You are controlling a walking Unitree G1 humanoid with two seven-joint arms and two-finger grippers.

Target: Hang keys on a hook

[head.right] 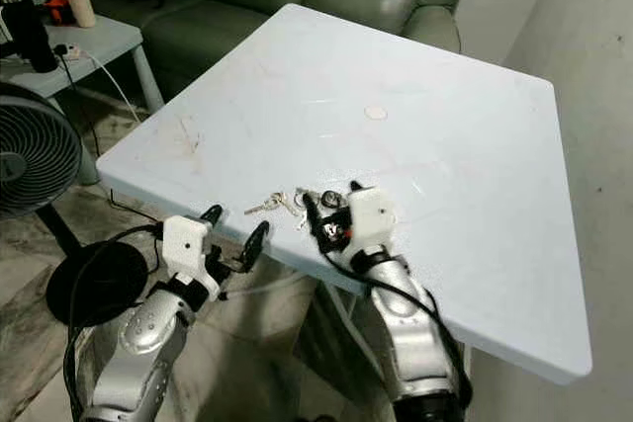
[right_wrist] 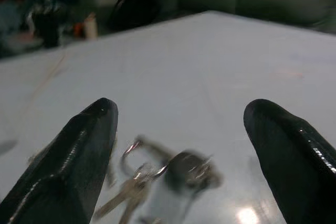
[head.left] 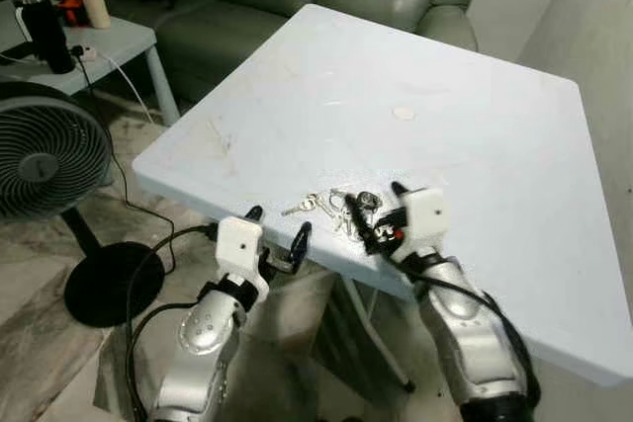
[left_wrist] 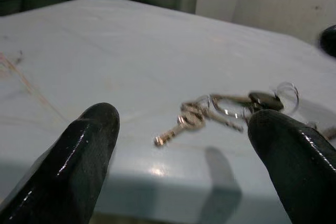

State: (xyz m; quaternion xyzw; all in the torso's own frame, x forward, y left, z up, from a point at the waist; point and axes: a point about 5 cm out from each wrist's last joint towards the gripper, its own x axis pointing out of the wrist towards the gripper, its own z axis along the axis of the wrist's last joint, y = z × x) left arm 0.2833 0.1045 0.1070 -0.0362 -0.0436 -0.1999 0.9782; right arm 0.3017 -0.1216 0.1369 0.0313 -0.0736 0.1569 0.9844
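1. Near the front edge of the pale blue square plastic table (head.left: pixel 475 135) lies a bunch of silver and brass keys on metal rings (head.left: pixel 336 209), strung out along that edge, one brass key pointing toward the robot's left.
2. Right gripper (head.left: pixel 380 215) sits over the bunch's right end, black fingers spread wide, holding nothing.
3. Left gripper (head.left: pixel 278 227) hovers just off the edge, also spread and empty.
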